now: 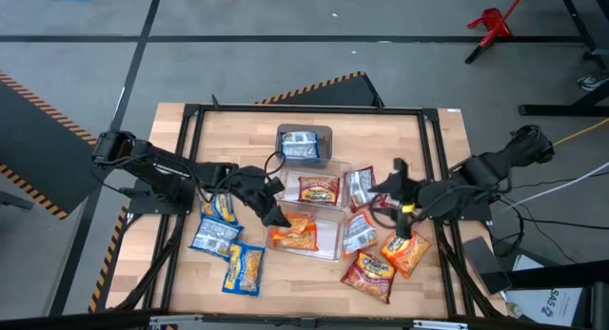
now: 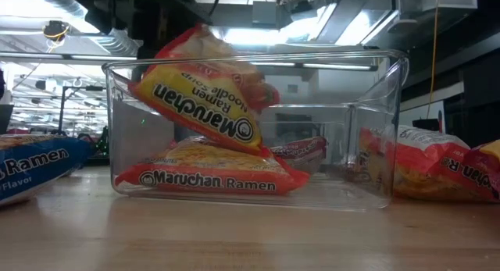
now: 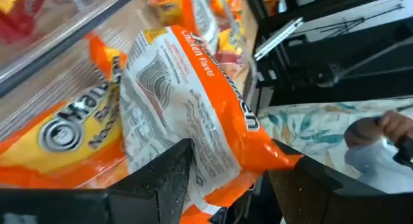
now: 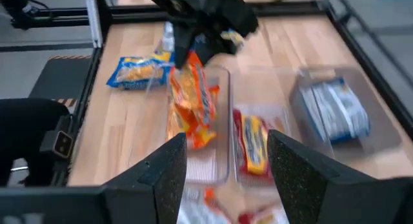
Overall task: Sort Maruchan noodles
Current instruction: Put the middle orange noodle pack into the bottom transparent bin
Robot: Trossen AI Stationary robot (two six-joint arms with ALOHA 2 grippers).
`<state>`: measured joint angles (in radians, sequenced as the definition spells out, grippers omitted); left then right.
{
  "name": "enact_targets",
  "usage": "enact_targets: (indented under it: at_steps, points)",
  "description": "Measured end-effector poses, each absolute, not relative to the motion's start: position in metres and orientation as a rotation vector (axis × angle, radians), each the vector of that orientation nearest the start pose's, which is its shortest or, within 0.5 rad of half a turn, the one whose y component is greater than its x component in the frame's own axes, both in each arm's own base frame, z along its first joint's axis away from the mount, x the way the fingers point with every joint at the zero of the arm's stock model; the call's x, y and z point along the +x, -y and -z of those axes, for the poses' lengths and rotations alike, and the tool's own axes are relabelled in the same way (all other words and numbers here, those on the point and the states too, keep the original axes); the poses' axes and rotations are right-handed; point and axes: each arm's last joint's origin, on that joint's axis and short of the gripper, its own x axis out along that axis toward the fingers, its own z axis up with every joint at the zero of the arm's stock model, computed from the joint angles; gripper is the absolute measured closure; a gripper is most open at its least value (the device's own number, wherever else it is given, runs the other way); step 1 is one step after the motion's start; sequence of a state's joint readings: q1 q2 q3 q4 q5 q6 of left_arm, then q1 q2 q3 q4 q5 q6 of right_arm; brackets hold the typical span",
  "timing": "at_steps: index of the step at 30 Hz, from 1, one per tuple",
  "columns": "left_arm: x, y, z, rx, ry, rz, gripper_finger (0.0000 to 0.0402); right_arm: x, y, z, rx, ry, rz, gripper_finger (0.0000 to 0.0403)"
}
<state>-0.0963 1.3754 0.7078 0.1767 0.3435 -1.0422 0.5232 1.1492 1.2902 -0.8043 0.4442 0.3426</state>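
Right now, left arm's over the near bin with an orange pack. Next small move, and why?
Probably lift the left gripper straight up and clear. Its fingers stand apart around the orange packet, which already tilts inside the clear bin onto another orange packet. The right gripper is moving, open.

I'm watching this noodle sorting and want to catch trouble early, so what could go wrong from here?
1. The orange packet at the left gripper sits tilted on another orange packet in the near clear bin; it may end up propped on the wall rather than flat.
2. The right gripper moves open beside the bins; both arms might crowd each other.
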Motion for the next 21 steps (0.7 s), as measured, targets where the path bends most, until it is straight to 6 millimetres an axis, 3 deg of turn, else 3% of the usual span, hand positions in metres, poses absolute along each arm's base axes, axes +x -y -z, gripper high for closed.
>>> enact_targets:
  at_steps: [6, 11, 21]
  points:
    - [0.279, 0.036, -0.211, -1.036, -0.671, 0.101, 0.0207, 0.222, -0.1, -0.339, -0.116, -0.456, -0.017, 0.0205]
    - [0.277, 0.035, -0.208, -1.037, -0.709, 0.073, 0.0207, 0.243, -0.085, -0.309, -0.072, -0.351, -0.087, 0.0205]
    - [0.273, 0.034, -0.201, -1.025, -0.762, 0.008, 0.0207, 0.296, -0.067, -0.261, -0.086, -0.361, -0.178, 0.0205]
